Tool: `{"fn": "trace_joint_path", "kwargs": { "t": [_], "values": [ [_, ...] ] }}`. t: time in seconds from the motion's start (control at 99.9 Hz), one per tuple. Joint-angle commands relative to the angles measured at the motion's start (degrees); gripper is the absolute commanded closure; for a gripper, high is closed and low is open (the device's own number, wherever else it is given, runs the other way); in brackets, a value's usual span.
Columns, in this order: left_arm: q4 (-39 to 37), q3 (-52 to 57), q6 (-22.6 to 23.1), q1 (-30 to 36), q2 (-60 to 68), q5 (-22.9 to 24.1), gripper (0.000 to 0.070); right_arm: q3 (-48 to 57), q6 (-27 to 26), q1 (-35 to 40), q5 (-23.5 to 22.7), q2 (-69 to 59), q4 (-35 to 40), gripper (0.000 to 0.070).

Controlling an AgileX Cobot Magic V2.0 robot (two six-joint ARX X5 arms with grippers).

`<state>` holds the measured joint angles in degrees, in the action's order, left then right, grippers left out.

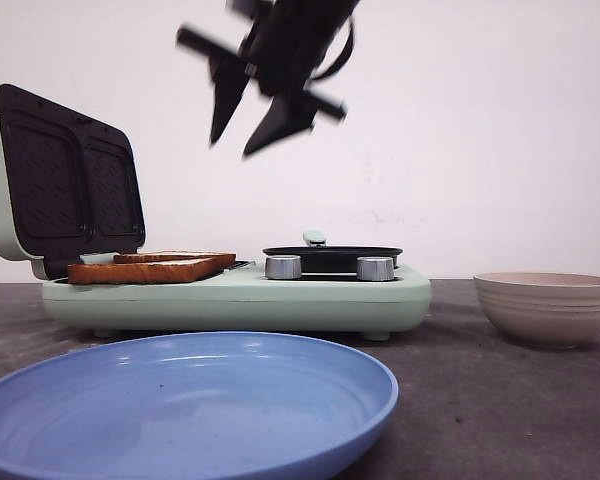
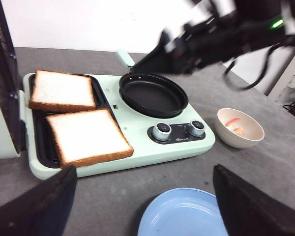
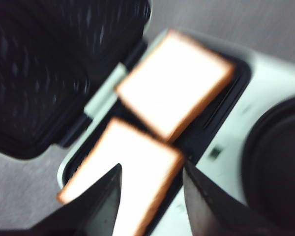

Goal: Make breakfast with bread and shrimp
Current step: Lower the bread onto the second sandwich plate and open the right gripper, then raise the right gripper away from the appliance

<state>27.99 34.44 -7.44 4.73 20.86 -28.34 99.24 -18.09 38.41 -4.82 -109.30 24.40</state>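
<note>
Nearest sits a blue plate [image 1: 180,400] on the grey surface [image 1: 480,400]. Behind it, two bread slices [image 2: 88,135] lie on the mint breakfast maker [image 1: 240,297]; shrimp [image 2: 236,126] rests in the beige bowl [image 1: 550,305]. The right end effector [image 1: 250,130] hangs above, fingers spread and empty; the left end effector [image 2: 147,206] is spread too.

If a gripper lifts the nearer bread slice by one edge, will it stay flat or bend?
The nearer bread slice looks thick with a firm brown crust, so it would probably sag only a little. Its white crumb seems soft, so a hard pinch may dent it. It overhangs the sandwich maker, which likely leaves an edge free to grasp.
</note>
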Motion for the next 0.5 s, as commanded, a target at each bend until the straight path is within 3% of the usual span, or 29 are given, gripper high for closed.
{"fn": "trace_joint_path", "kwargs": {
  "t": [0.0, 0.15, 0.29, 0.41, 0.49],
  "values": [
    [-0.6, 0.1, 0.7, 0.0, 0.0, 0.5, 0.0231, 1.6, 5.2, -0.2, 0.9, 1.6, 0.6, 0.0462],
    [-0.6, 0.1, 0.7, 0.0, 0.0, 1.6, 0.023, 1.6, 8.1, -1.2, 3.6, 6.7, 5.8, 0.0468],
    [-0.6, 0.1, 0.7, 0.0, 0.1, 1.8, 0.023, 1.2, 9.8, -2.0, 3.4, 11.4, 8.4, 0.0577],
    [-0.6, 0.1, 0.7, 0.0, 0.0, 1.8, 0.023, 0.4, 11.4, -2.6, 3.3, 15.8, 8.9, 0.0603],
    [-0.6, 0.1, 0.7, 0.0, 0.0, 1.8, 0.023, 0.4, 13.1, -2.7, 3.4, 18.2, 11.2, 0.0693]
  ]
}}
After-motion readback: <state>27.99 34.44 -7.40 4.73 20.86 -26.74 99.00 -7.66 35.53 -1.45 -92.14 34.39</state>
